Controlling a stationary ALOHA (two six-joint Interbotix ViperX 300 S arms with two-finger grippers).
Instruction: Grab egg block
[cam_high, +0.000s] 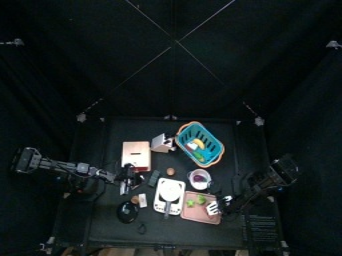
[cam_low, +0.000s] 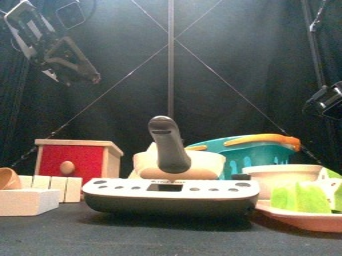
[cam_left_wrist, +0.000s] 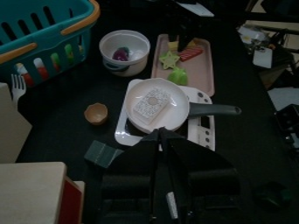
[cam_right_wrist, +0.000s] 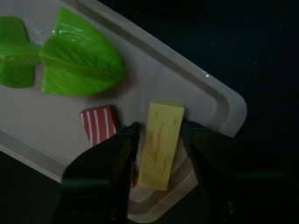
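A yellow oblong egg block (cam_right_wrist: 163, 140) lies flat near the corner of a pale pink tray (cam_right_wrist: 176, 83). My right gripper (cam_right_wrist: 163, 164) is open and low over it, one jaw on each side of the block and a thin gap at each. From above, the right arm (cam_high: 267, 180) reaches in to the tray (cam_high: 203, 210) at the front right. The left arm (cam_high: 67, 168) hangs over the table's left side, its gripper (cam_left_wrist: 163, 144) shut and empty above a white pan (cam_left_wrist: 152, 101).
On the tray beside the block are a red block (cam_right_wrist: 100, 122) and green lettuce leaves (cam_right_wrist: 76, 61). Nearby stand a white bowl (cam_left_wrist: 122, 48), a teal basket (cam_left_wrist: 47, 35), a small brown cup (cam_left_wrist: 96, 112) and a red wooden box (cam_low: 74, 160).
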